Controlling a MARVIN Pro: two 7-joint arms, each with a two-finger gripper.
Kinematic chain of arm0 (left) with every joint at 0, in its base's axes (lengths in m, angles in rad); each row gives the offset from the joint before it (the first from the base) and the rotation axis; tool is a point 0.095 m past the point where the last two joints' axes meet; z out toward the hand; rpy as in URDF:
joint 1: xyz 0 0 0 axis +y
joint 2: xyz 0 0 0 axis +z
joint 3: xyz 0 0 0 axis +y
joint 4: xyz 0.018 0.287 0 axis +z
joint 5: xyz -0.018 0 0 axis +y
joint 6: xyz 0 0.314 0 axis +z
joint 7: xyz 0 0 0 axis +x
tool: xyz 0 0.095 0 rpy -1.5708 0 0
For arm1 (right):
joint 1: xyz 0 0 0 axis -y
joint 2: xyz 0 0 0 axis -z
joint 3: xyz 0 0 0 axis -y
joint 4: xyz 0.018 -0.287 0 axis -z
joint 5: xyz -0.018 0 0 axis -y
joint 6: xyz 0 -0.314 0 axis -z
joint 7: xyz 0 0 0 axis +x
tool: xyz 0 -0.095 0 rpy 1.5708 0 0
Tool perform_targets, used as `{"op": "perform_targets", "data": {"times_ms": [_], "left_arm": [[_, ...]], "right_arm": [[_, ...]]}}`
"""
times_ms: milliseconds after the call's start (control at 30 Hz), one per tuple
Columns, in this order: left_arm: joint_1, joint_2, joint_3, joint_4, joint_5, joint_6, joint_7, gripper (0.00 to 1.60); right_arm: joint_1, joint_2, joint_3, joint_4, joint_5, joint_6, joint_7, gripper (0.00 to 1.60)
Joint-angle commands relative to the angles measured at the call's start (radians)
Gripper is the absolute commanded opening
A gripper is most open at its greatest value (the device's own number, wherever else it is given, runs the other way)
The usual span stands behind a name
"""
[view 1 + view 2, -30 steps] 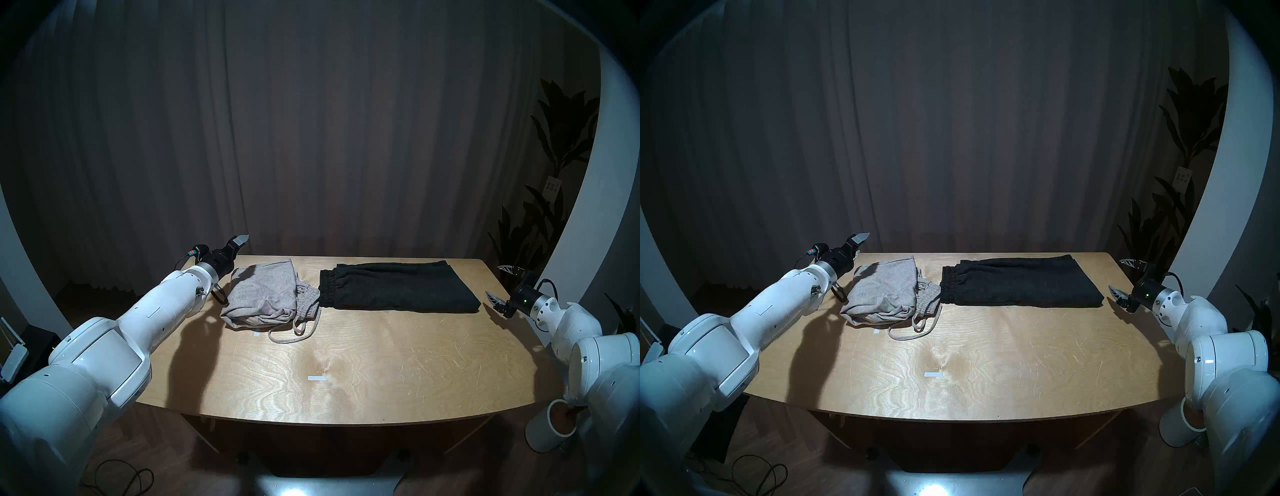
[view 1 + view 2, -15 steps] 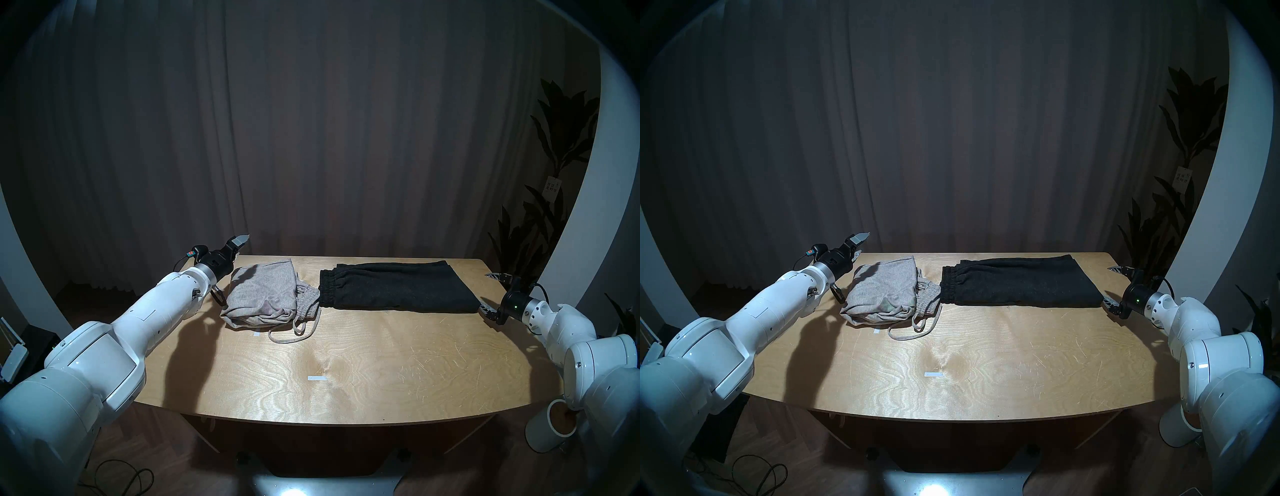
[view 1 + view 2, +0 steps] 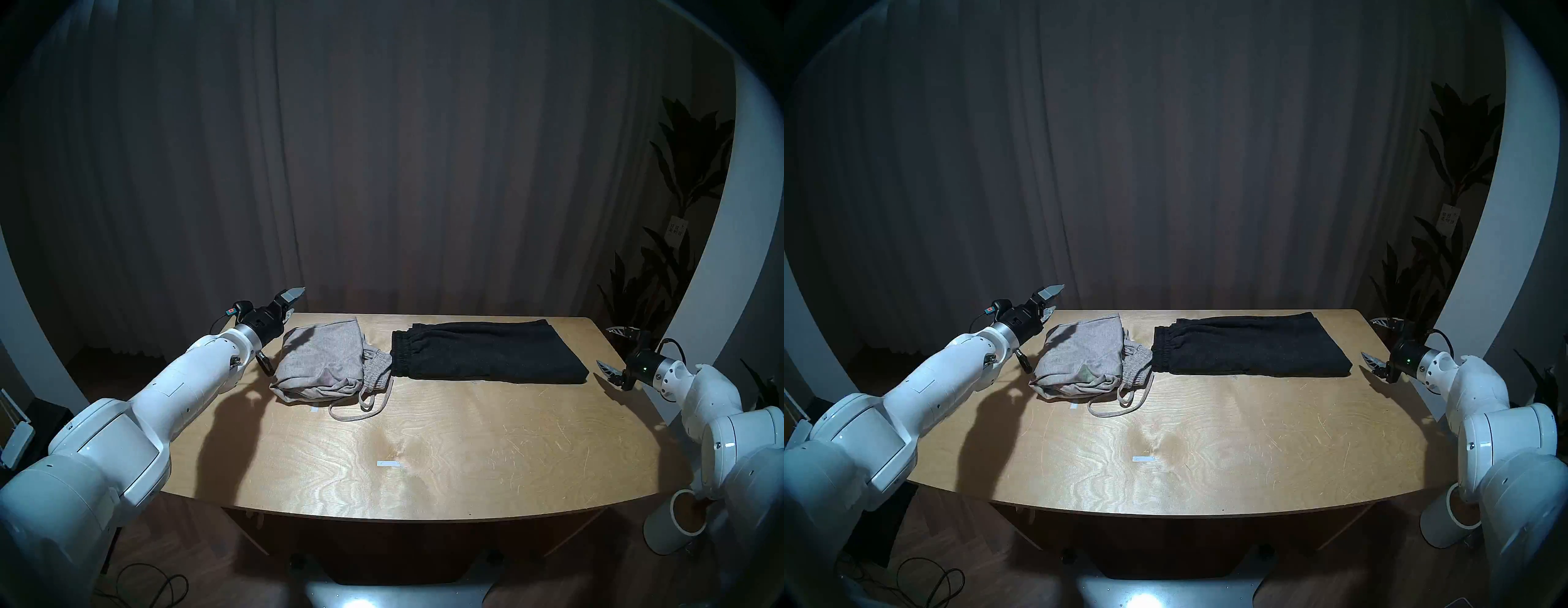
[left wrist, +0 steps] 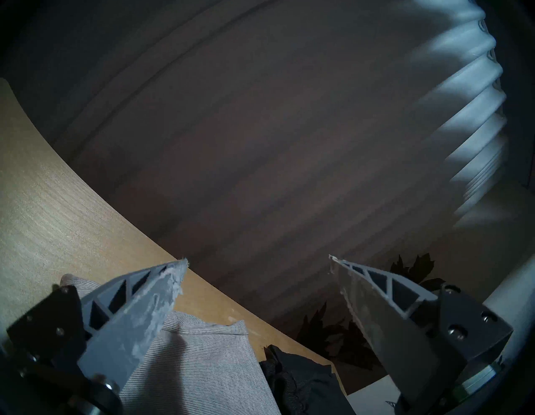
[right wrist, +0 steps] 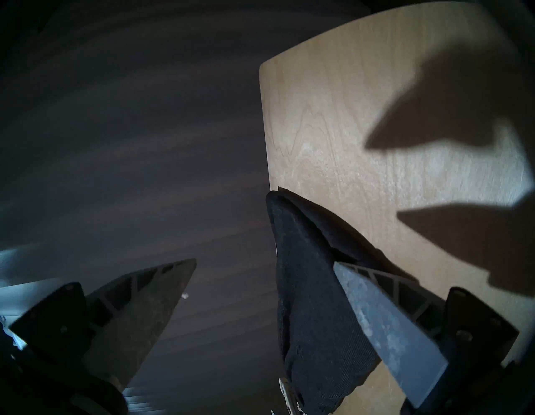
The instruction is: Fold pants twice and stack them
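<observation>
Just right of my spread left hand (image 3: 292,302): folded light grey knit pants (image 3: 322,361). Just left of my spread, empty right hand (image 3: 611,351): folded black knit pants (image 3: 488,352) on wooden table (image 3: 424,446).

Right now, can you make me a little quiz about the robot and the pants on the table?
1. Which pants lie nearer the left gripper: the grey pants or the black pants?
2. True or false: the right gripper is holding the black pants.
3. What trails from the grey pants onto the bare table, toward the robot?

Key
1. The grey pants; they are bunched at the table's far left, and the black pants lie flat to their right.
2. False. Both grippers are open and empty; the right one hangs off the table's right edge.
3. The pale drawstring.
</observation>
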Motion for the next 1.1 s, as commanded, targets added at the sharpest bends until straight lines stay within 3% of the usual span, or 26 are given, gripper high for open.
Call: {"op": "perform_targets", "data": {"times_ms": [0,700,1067], "left_arm": [[-0.007,0.021,-0.009,-0.035,-0.005,0.009,-0.036,1.6],[0.028,0.06,-0.01,-0.085,-0.021,0.053,-0.079,1.6],[0.045,0.081,-0.01,-0.111,-0.028,0.075,-0.099,1.6]], "right_arm": [[0.005,0.019,0.008,-0.019,0.007,0.0,0.016,1.6],[-0.025,-0.016,0.062,0.045,0.054,0.0,0.017,1.6],[-0.016,-0.004,0.113,0.056,0.091,0.0,0.044,1.6]]}}
